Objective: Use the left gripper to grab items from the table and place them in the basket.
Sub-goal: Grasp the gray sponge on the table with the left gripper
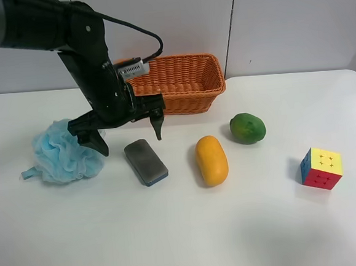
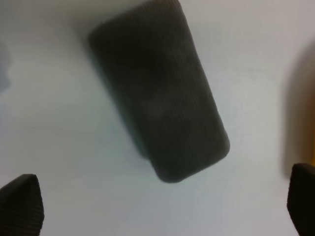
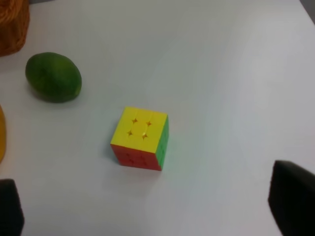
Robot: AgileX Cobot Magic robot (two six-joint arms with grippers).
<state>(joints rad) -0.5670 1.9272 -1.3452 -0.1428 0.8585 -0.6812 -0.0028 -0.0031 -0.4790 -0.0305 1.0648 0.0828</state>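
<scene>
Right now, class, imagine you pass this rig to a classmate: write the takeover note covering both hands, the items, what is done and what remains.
Left hand: open, empty, poised over the grey pad.
Right hand: open, empty, parked high above the table.
Pouf, pad, mango, green fruit and cube lie on the table; nothing shows in the basket.
Done: nothing placed.
Left: all five items, probably pad first.

White table (image 1: 187, 243), basket (image 1: 181, 96), pouf (image 1: 60, 157), pad (image 1: 146, 162), mango (image 1: 211, 160), green fruit (image 1: 247, 128), cube (image 1: 321, 168)
</scene>
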